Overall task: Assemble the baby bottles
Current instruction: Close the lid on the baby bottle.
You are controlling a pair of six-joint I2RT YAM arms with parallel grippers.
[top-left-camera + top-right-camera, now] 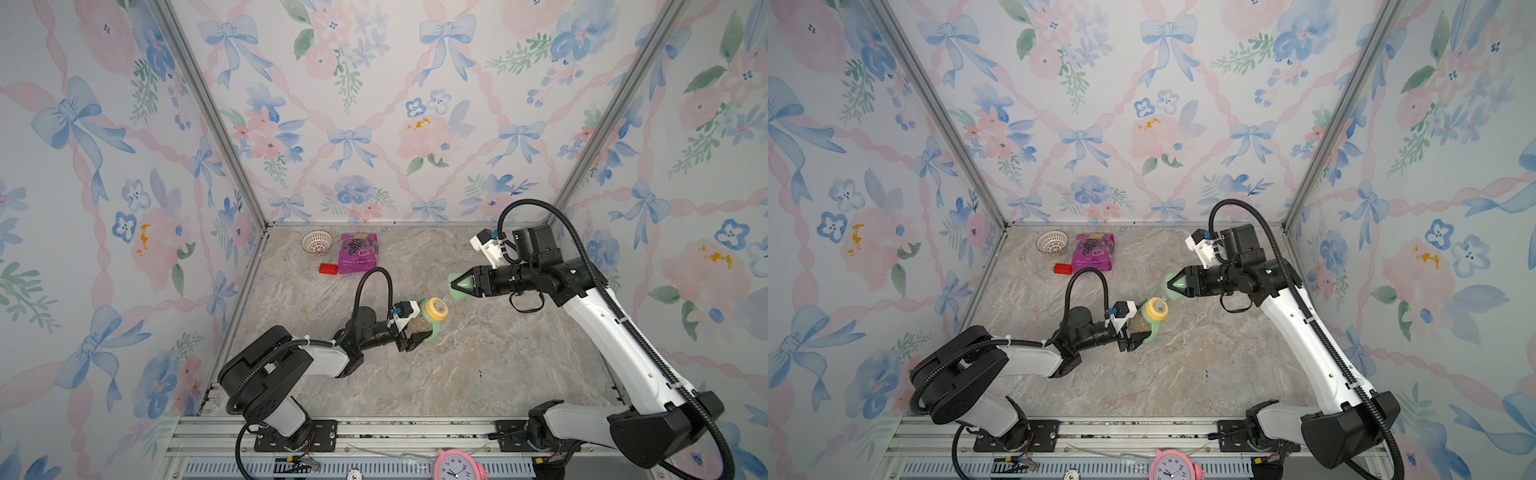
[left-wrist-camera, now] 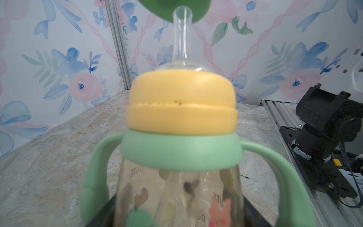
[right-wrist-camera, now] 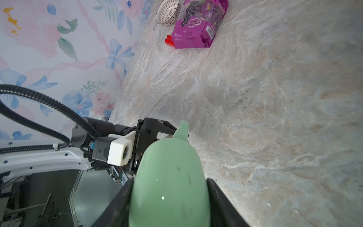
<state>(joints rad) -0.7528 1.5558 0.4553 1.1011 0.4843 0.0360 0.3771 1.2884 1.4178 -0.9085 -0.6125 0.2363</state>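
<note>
My left gripper (image 1: 415,338) is shut on the clear amber body of a baby bottle (image 1: 432,311), held tilted above the table's middle. The bottle (image 2: 180,118) carries a mint-green two-handled collar, a yellow ring and a clear nipple (image 2: 181,39). My right gripper (image 1: 459,284) is shut on a mint-green dome cap (image 1: 454,286), its open side facing the bottle just beyond the nipple tip. In the left wrist view the cap's rim (image 2: 172,7) sits right at the nipple's end. The cap (image 3: 169,186) fills the gap between the right fingers, hiding most of the bottle there.
At the table's back left lie a white perforated bowl (image 1: 317,242), a purple packet (image 1: 357,252) and a red brick (image 1: 328,268). A pink clock (image 1: 457,465) stands below the front rail. Flowered walls close in the left, back and right sides.
</note>
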